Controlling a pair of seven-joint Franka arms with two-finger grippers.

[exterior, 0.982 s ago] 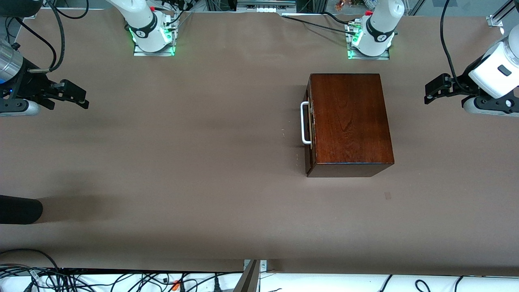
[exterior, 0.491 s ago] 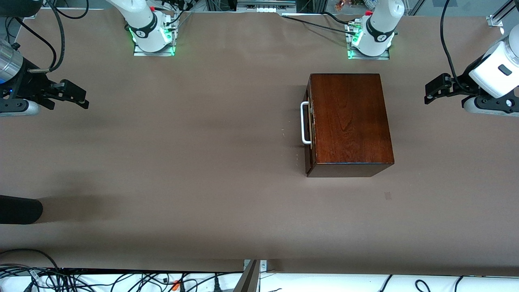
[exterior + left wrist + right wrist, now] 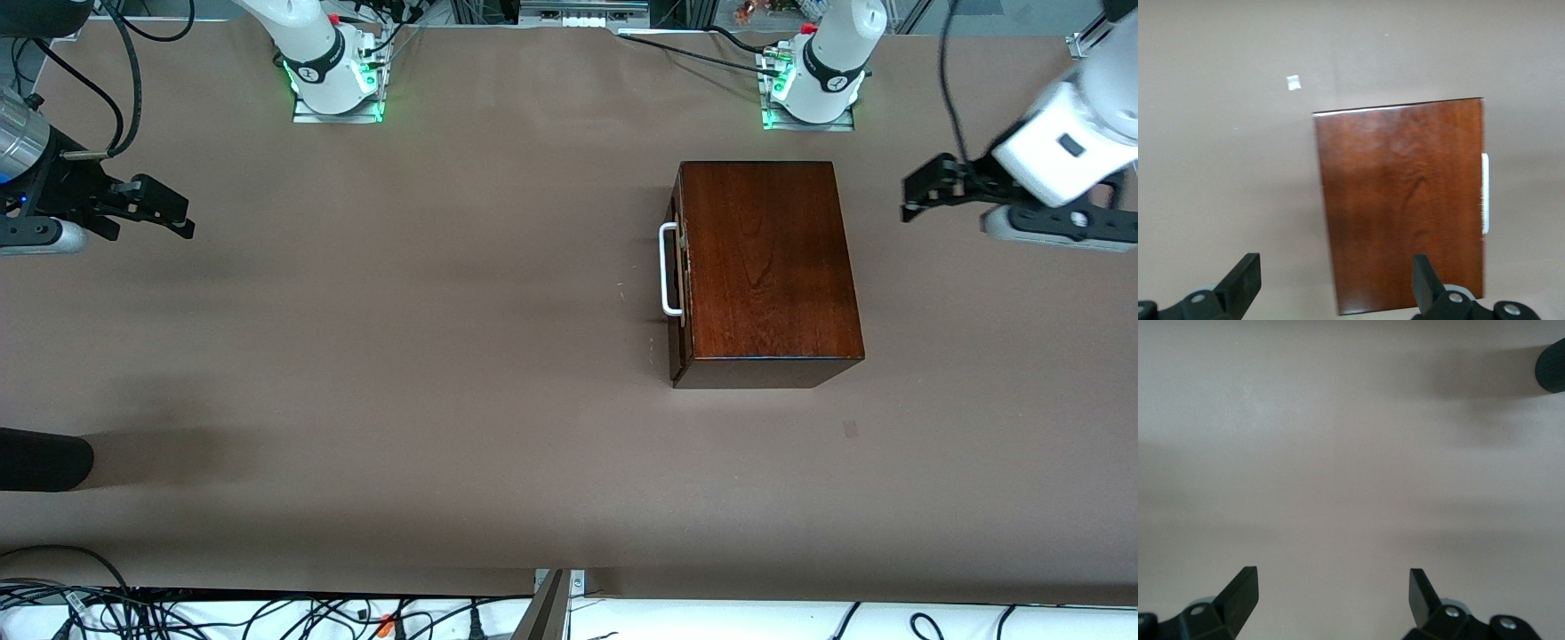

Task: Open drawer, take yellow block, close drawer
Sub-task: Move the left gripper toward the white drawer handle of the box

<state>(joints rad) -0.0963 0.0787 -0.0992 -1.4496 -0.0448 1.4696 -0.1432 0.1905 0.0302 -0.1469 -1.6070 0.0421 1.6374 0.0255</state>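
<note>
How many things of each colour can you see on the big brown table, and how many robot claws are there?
Dark reddish-brown wooden box with its drawer shut: 1
White U-shaped bar handle on the drawer: 1
Black robot claws, both open over bare table: 2, the left claw and the right claw
Yellow things: 0 showing
Total: 4

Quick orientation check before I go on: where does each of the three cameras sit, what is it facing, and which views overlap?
Front view: high, facing the robots; sees the table, the shut drawer in its wooden box, both bases, left gripper and right gripper.
Left wrist view: looks down on the box; its open fingers show.
Right wrist view: mostly bare table, with the end of a dark cylinder; open fingers show.
Shared: front and left wrist views both show the box and white handle.
</note>
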